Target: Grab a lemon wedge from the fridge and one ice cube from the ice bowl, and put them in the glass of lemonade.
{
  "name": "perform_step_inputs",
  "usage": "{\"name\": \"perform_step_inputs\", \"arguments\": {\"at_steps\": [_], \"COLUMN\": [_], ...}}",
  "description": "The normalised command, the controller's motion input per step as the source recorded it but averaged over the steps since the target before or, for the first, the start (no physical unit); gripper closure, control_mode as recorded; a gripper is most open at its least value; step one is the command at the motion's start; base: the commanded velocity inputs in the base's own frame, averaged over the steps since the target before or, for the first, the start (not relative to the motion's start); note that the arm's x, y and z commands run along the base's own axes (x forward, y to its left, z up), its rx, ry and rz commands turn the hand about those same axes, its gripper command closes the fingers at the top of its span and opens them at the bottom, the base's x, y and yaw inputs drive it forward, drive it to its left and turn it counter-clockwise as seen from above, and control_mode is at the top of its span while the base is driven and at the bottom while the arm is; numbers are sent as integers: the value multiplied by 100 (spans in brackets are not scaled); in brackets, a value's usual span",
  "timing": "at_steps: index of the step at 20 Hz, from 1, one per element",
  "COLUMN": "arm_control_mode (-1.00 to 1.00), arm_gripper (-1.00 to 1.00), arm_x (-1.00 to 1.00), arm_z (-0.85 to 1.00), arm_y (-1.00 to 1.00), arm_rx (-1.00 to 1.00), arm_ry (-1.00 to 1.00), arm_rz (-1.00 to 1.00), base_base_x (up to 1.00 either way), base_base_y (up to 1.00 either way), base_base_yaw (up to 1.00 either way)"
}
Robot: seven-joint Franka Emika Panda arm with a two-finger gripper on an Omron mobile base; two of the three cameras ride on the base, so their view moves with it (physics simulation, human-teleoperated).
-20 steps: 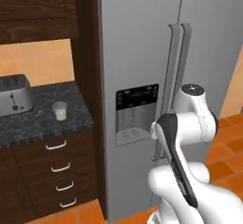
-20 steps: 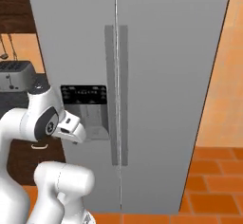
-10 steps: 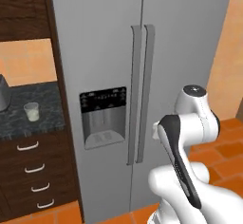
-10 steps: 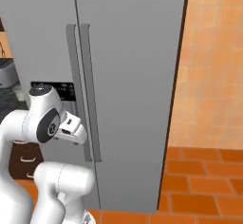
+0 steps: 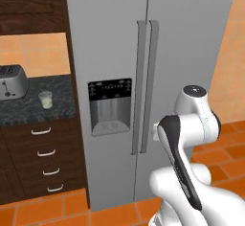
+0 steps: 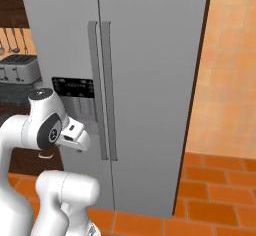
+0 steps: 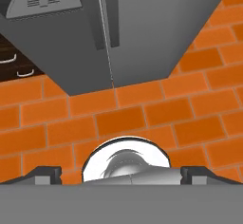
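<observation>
1 fridge point(image 5: 182, 52), 2 doors, 2 long vertical handles point(image 5: 145, 86) side by side at the centre seam, 1 black dispenser panel point(image 5: 109, 106) on the left door. Left of it: 1 counter point(image 5: 28, 109) with 1 toaster point(image 5: 11, 82) and 1 glass of lemonade point(image 5: 45, 99); 4 drawer pulls point(image 5: 46, 159) stacked below. Right base view: 3 utensils point(image 6: 14, 41) hanging above the toaster.

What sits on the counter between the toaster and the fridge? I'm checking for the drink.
In the left base view, the glass of lemonade stands on the dark counter between the toaster and the fridge.
</observation>
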Motion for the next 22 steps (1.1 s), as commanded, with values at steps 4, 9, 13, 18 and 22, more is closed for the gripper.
{"name": "perform_step_inputs", "arguments": {"at_steps": [4,9,13,18,22], "arm_control_mode": [100,100,100,100,100], "arm_gripper": [-100,-100,-100,-100,-100], "arm_x": [0,0,0,0,0], "arm_z": [0,0,0,0,0], "arm_y": [0,0,0,0,0], "arm_rx": [0,0,0,0,0], "arm_ry": [0,0,0,0,0], "arm_rz": [0,0,0,0,0], "base_base_x": [-39,-32,-31,-44,0], "base_base_y": [0,0,0,0,0], "base_base_yaw": [-1,0,-2,-4,0]}}
